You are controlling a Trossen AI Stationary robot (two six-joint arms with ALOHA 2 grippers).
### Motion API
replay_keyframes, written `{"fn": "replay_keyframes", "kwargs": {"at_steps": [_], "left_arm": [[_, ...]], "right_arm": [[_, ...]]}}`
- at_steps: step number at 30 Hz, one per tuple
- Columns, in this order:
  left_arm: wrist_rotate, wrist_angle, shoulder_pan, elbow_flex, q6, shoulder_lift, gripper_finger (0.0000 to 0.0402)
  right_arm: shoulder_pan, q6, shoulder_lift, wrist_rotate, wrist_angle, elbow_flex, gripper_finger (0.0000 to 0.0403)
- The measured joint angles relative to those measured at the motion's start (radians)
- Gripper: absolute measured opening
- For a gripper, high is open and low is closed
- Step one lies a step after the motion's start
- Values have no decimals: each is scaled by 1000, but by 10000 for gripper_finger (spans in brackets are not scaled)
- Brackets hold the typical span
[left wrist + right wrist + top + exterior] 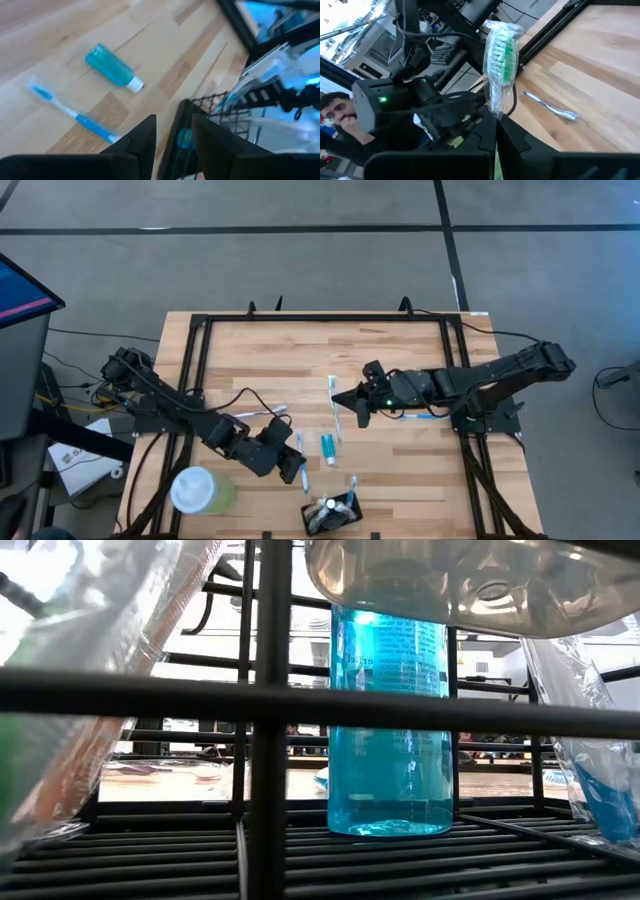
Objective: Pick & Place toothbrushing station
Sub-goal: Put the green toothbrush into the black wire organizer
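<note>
The right jaws (350, 402) are shut tight on a green-bristled toothbrush (501, 60) still in its clear wrapper, pinching it near the neck so that the head stands up above the fingertips. In the overhead view these jaws hang over the middle of the wooden surface (300, 350), and the white toothbrush (335, 402) at their tips is the one they hold. Seen past the held brush, another slim pale toothbrush (550, 107) lies flat on the wood a little beyond the jaws, with the left arm and a person in the room behind it.

The left jaws (288, 463) stand partly open, well above the front of the surface. From the overhead view a blue toothbrush (300, 462) lies right at their tips, but I cannot tell whether it is gripped or merely lying there. Just ahead of the left fingers (144, 134) is the corner of the black holder (200, 107), with wrapped items standing in it. Off to one side of those fingers lie a blue-and-white toothbrush (75, 116) and, a little farther, a teal tube (112, 67) with a white cap, both flat on the wood and apart from each other.

The holder sits at the front edge of the surface, near the left jaws, and a pale green cup (203, 490) with a white lid stands on their other side.
</note>
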Motion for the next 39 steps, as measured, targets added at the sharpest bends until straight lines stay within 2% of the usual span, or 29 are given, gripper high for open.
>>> {"fn": "replay_keyframes", "kwargs": {"at_steps": [4, 9, 16, 21, 25, 29, 36, 39], "left_arm": [[-65, 48, -23, 0, 10, 0, 119], [-76, 150, -27, 0, 87, 0, 119], [-77, 402, -22, 0, 292, 0, 119], [-70, 587, -22, 0, 469, 0, 119], [-67, 694, -17, 0, 546, 0, 119], [-73, 713, 6, 0, 545, 0, 119], [-108, 698, 57, 0, 501, 0, 122], [-79, 681, 72, 0, 494, 0, 133]], "right_arm": [[33, 0, 0, 50, 25, 0, 0], [74, 3, 0, 89, 27, 0, 0], [156, -16, 2, 185, 127, 0, 0], [211, -71, 2, 196, 216, 0, 0], [241, -78, 2, 197, 224, 0, 0], [264, -78, 2, 205, 225, 0, 0], [292, -92, 2, 336, 202, 0, 0], [291, -97, 2, 342, 184, 0, 0]]}}
